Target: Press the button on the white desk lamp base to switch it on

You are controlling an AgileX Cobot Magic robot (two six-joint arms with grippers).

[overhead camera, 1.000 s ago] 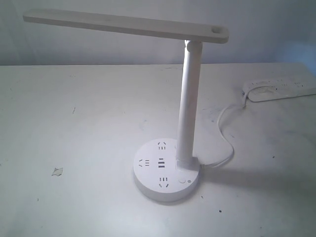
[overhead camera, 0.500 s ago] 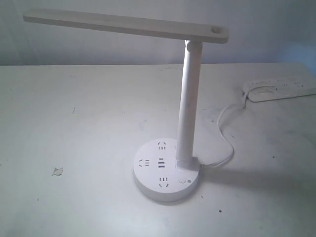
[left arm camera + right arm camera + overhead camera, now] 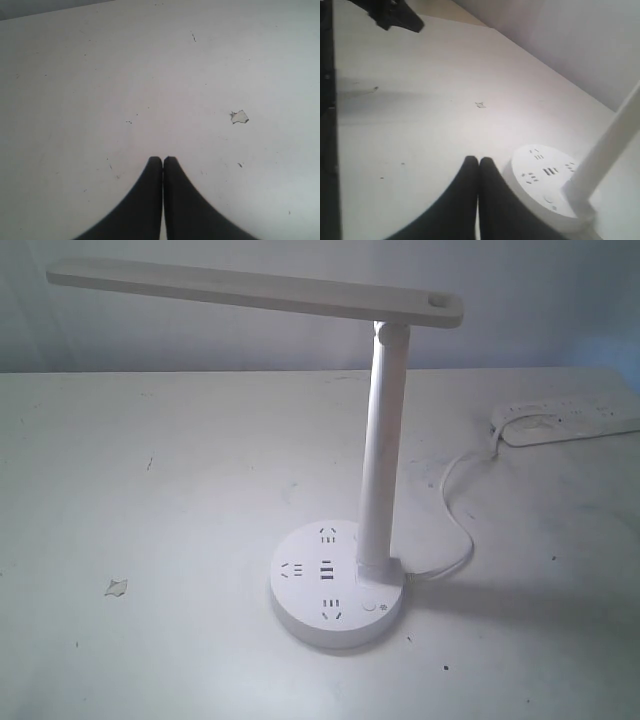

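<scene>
Hovering beside white desk lamp base, right gripper clenched empty; left gripper clenched; button barely legible.

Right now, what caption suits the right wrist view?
Shut black right gripper near the round white plastic desk lamp base; small round button untouched.

Scuffed white table, plain pale wall behind

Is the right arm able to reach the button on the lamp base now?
Probably yes. The right gripper, shut, appears close beside the white desk lamp base, and nothing lies between it and the button.
</scene>
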